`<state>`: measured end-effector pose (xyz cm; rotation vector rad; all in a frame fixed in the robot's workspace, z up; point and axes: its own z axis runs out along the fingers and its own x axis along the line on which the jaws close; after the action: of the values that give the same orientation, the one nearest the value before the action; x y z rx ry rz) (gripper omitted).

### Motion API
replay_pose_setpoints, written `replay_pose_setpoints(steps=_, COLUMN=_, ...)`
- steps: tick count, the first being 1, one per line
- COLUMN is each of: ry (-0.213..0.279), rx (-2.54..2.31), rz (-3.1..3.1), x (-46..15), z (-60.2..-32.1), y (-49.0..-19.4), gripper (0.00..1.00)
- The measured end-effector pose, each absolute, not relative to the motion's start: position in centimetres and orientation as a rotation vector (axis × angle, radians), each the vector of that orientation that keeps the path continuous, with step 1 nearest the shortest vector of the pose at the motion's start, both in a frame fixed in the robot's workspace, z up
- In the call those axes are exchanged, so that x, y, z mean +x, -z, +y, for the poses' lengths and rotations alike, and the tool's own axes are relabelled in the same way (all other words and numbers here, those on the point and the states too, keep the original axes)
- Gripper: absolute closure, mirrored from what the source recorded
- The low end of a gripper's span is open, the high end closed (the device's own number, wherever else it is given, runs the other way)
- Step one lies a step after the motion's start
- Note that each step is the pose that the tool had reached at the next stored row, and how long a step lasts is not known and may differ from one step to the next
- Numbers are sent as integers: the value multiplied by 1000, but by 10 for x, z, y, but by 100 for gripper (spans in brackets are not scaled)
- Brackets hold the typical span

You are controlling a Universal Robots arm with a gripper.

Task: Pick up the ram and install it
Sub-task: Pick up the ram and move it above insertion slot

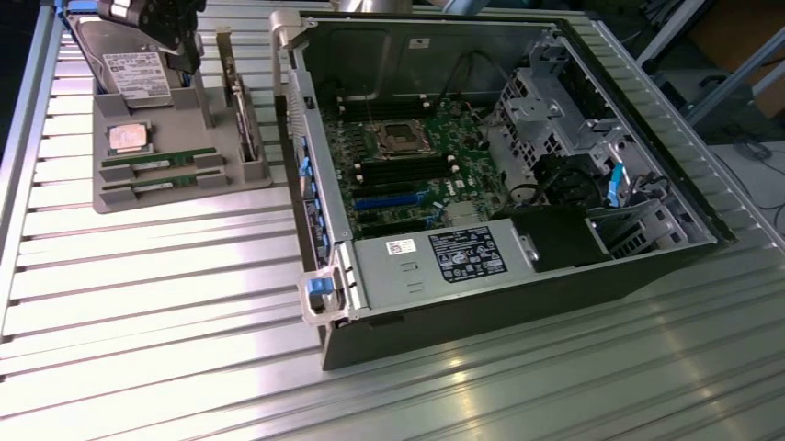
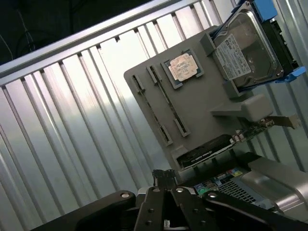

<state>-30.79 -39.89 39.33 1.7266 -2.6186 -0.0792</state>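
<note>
nothing of the task is seen to be done yet. the ram (image 1: 161, 158) is left lying in its holder on the grey tray (image 1: 123, 200), just beside its twin (image 1: 161, 184) and well apart from the open computer case (image 1: 491, 308). the fingers (image 2: 161, 177) are pressed together with nothing held, above the tray. both pickup and installation are judged outstanding.

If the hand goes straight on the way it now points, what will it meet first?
Probably the tray, near the ends of the ram sticks, by the card. Depth is unclear, so the exact spot is uncertain.
</note>
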Motion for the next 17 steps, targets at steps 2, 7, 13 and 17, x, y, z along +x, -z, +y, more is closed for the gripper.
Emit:
replay_pose_setpoints(steps=2, ry=79, rx=1743, rz=-2608, x=-308, z=-399, y=-393, gripper=90)
replay_pose_setpoints(steps=7, ry=79, rx=1774, rz=-2586, x=-308, z=-399, y=-393, gripper=90)
replay_pose_setpoints(steps=13, ry=79, rx=1828, rz=-2546, x=-308, z=-399, y=-393, gripper=90)
replay_pose_setpoints(steps=17, ry=79, rx=1872, rz=-2513, x=-308, z=-399, y=-393, gripper=90)
